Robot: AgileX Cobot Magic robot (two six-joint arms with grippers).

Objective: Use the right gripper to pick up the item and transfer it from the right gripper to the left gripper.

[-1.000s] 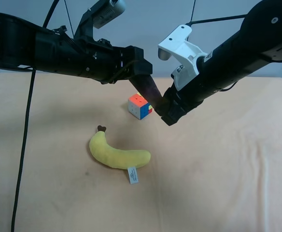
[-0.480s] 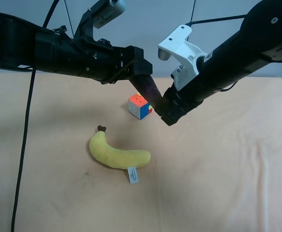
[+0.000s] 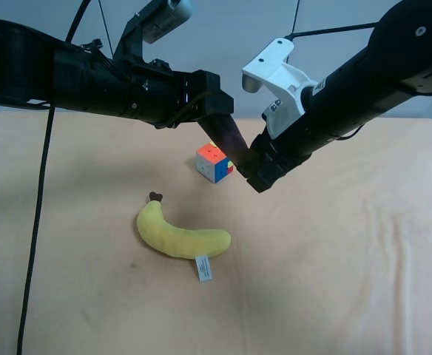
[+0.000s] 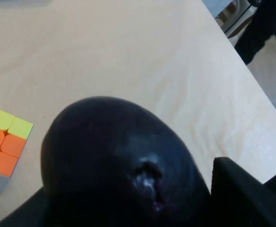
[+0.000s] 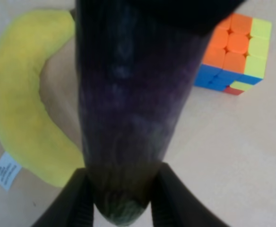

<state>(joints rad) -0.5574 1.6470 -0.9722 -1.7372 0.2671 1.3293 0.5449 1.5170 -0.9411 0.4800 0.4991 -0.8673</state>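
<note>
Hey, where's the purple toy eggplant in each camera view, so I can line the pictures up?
Exterior high: the eggplant is a dark slanted bar in mid-air, upper centre, just above the puzzle cube.
Right wrist: it fills the middle, seen lengthwise, with the cube beside it.
Left wrist: its rounded dark end fills the foreground.
Shared landmark: the puzzle cube shows in all three views.

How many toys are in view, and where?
3. A yellow banana lies on the table; a puzzle cube sits beyond it; a purple eggplant hangs above the cube, clamped in the right gripper. Arms may hide others.
</note>
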